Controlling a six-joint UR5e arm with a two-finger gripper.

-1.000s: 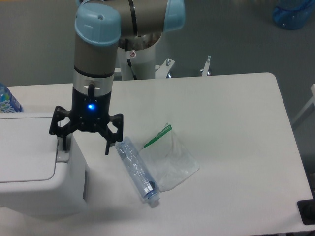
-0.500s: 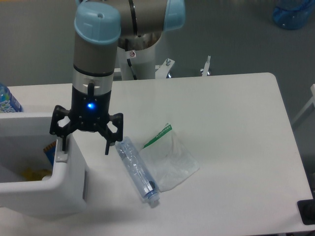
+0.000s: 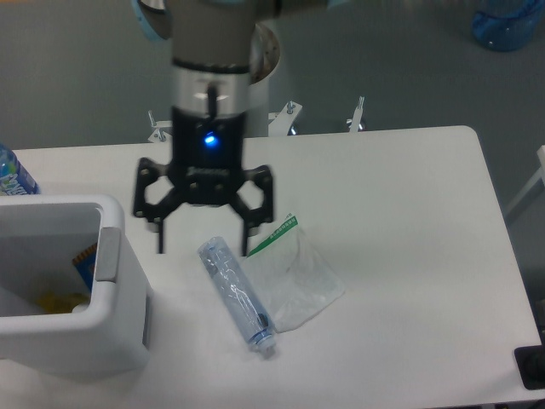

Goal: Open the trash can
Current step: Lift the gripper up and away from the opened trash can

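While its two black fingers [image 3: 160,232] hang spread wide with nothing between them, the gripper [image 3: 203,243] sits left of centre in the frame, above the white table [image 3: 409,221] and just right of the trash can [image 3: 72,290]. One fingertip points down near the bin's right wall; the other [image 3: 248,236] seems to end close to the upper end of a clear plastic bottle [image 3: 237,294], though it is well above the bottle. Above the fingers a blue light glows on the gripper's black body, and the grey arm [image 3: 211,60] rises from there out of the top of the frame. The bottle lies on its side, slanting from the middle of the frame down toward the lower centre, its cap end lowest. Partly under and beside it, to the right, lies a clear plastic bag [image 3: 294,273] with a green strip along its top edge. The trash can fills the lower left corner: a boxy white bin with rounded corners, its top open so that the inside shows, with something yellow and something blue and orange at the bottom. A grey rectangular tab [image 3: 109,254] sits on its right rim. Behind the bin, at the left edge, part of a blue-labelled bottle [image 3: 12,174] shows, and a blue container [image 3: 508,21] stands on the floor in the upper right corner.
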